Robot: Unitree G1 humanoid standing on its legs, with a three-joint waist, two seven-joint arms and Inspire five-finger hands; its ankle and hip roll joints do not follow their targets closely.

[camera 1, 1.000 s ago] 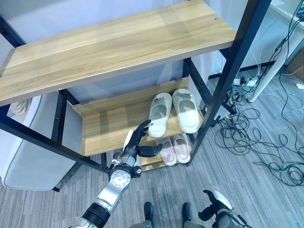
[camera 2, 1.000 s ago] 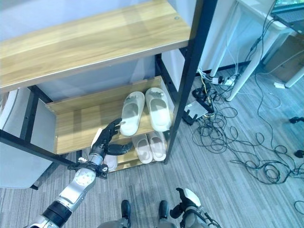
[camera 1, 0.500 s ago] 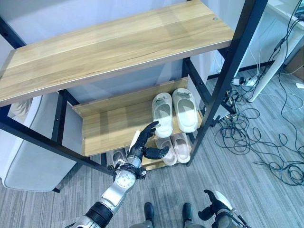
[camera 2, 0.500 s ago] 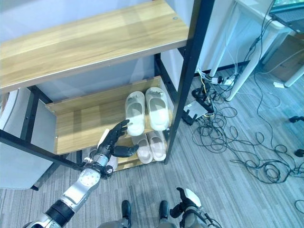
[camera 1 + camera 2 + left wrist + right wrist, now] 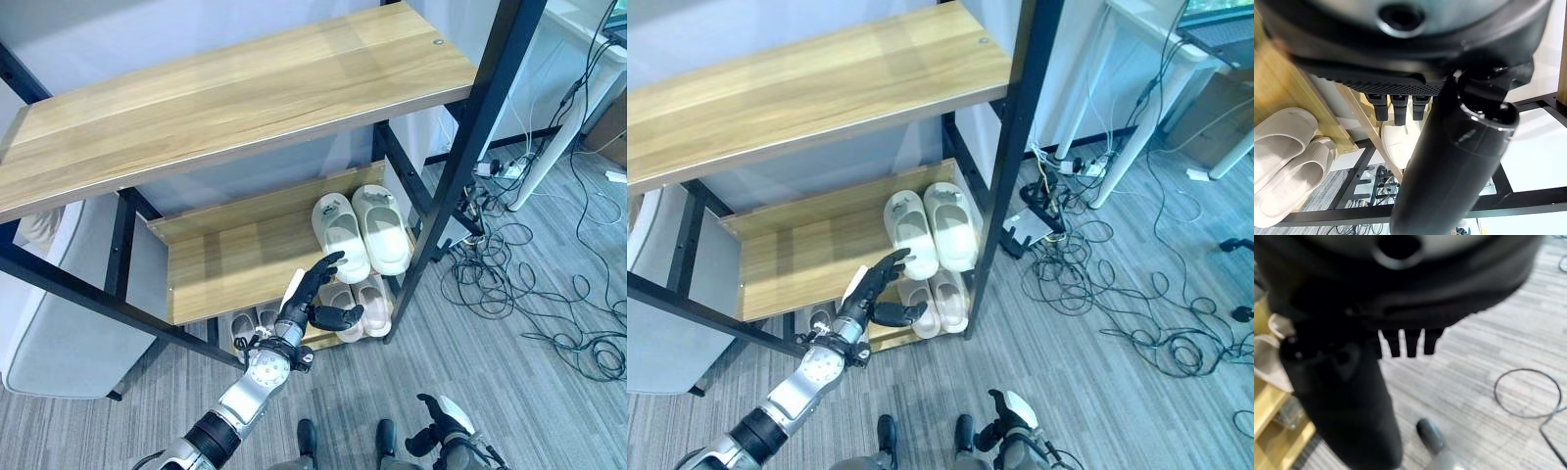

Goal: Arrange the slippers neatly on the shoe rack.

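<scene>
Slippers sit on a wooden shoe rack [image 5: 245, 257] with a black metal frame. One cream white pair [image 5: 361, 230] lies on the middle shelf, at its right end beside the rack's front right post, toes pointing toward the back; the two slippers touch side by side, the left one angled slightly. A second, pinkish pair [image 5: 358, 305] lies on the bottom shelf directly below them. More footwear [image 5: 243, 326] shows on the bottom shelf further left, partly hidden. The left hand [image 5: 312, 302] hovers in front of the rack's middle shelf, fingers straight and spread, thumb out, holding nothing, fingertips close to the angled cream slipper's heel. The right hand [image 5: 438, 423] hangs low over grey carpet [image 5: 509, 392], well away from the rack, fingers extended and released.
</scene>
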